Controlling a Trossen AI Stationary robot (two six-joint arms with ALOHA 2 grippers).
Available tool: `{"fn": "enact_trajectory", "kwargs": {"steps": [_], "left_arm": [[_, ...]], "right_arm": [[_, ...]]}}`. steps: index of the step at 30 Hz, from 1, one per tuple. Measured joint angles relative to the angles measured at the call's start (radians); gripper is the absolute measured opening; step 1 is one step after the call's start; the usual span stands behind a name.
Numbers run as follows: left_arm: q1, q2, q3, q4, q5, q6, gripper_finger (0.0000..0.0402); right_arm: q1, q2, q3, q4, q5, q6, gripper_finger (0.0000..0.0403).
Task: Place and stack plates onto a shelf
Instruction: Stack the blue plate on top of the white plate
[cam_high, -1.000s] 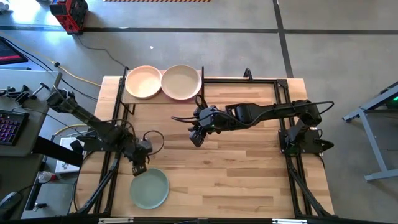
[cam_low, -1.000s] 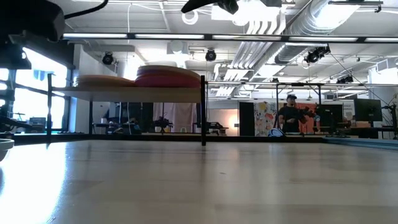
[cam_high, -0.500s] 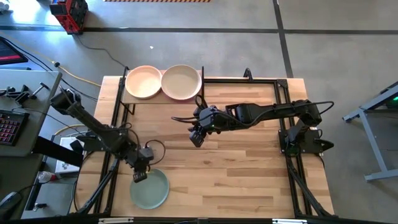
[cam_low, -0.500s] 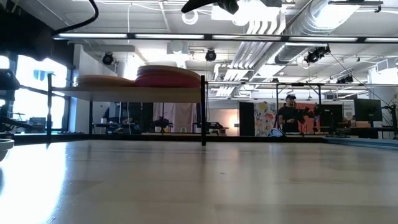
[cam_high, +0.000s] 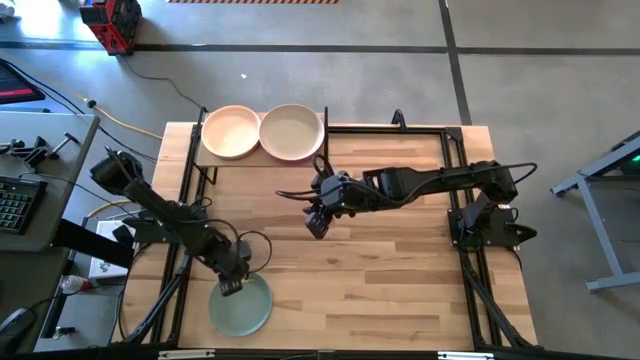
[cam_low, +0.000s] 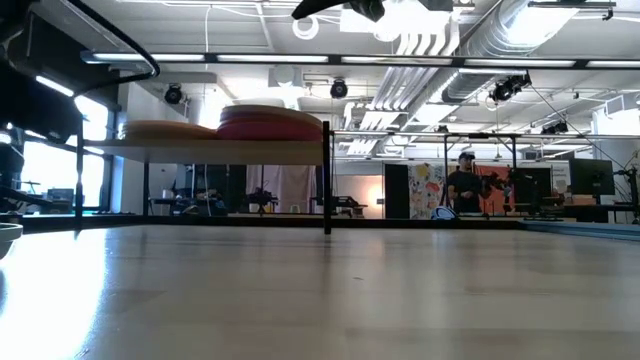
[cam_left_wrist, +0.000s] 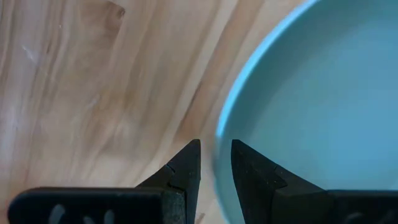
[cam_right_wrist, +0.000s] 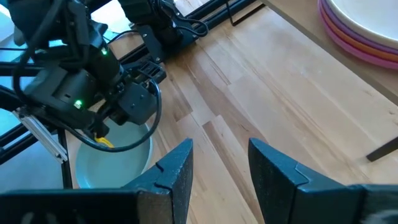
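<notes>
A mint green plate (cam_high: 243, 308) lies flat on the table's near left corner; it also shows as the mint plate (cam_right_wrist: 115, 163) in the right wrist view. My left gripper (cam_high: 232, 286) hangs over its far rim. Its fingers are slightly apart, with the rim (cam_left_wrist: 217, 144) running between them, one finger over the plate and one over the wood. The shelf (cam_high: 262, 155) at the far left edge carries two stacks, one topped peach (cam_high: 231, 131), one topped cream (cam_high: 291, 132). My right gripper (cam_high: 316, 225) hovers open above mid-table. My left gripper comes from above, pointing down, one finger (cam_left_wrist: 252, 171) inside the mint plate's far rim and one outside it. I cannot tell whether either finger touches the rim. The plate lies flat on the table.
Black frame rails (cam_high: 455, 215) run along the table's left, right and far sides, and cables loop near the left arm. The shelf's black post (cam_low: 327, 180) stands at the far side. Bare wood (cam_high: 400, 270) fills the middle and right. A person (cam_low: 468, 185) stands far behind.
My left gripper has moved toward the table's near edge and a little to the right, from beside the mint plate's far left rim to over that rim. The plate and the right arm have stayed put.
</notes>
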Motion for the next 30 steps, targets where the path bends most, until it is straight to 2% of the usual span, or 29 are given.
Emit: {"fn": "enact_trajectory", "kwargs": {"steps": [9,17,30], "left_arm": [[0.0,0.049,0.004,0.001,0.001,0.0,0.0074],[0.0,0.037,0.019,-0.002,-0.006,0.002,0.0008],[0.017,0.037,0.065,-0.035,-0.024,0.002,0.0003]], "right_arm": [[0.025,0.0,0.0,0.0,0.0,0.0,0.0133],[0.031,0.0,0.0,0.0,0.003,-0.001,0.0133],[0.005,0.0,0.0,-0.007,0.006,-0.057,0.0133]]}}
